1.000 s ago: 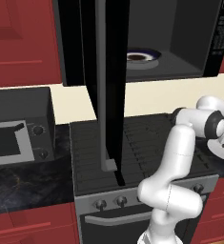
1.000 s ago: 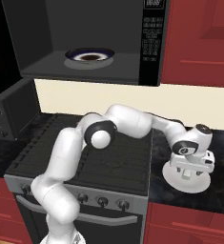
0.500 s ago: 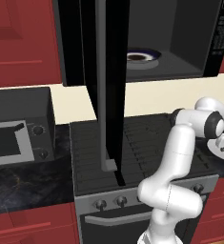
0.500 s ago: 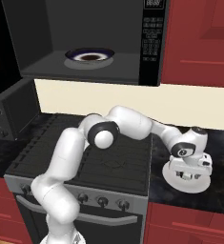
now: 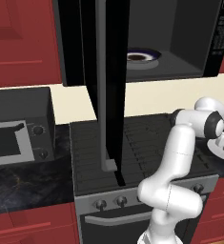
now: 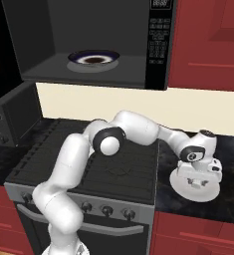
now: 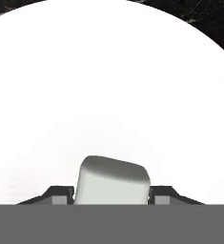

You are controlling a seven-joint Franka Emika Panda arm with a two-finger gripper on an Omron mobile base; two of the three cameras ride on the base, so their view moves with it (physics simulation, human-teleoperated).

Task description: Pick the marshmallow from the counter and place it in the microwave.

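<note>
On the dark veined stone counter [image 6: 228, 149] a round white plate [image 7: 111, 95] carries the pale marshmallow lump [image 7: 112, 180], pinched by the gripper [image 7: 112, 193], not yet lifted toward the open black microwave [image 6: 88, 45].

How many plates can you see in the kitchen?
2. One blue-rimmed plate sits inside the open microwave. One plain white plate lies on the counter right of the stove, under the fingers, with the marshmallow on it. Others may be hidden.

marshmallow [image 7: 112, 180] on plate [image 7: 108, 86], on counter [image 6: 228, 149]
</note>
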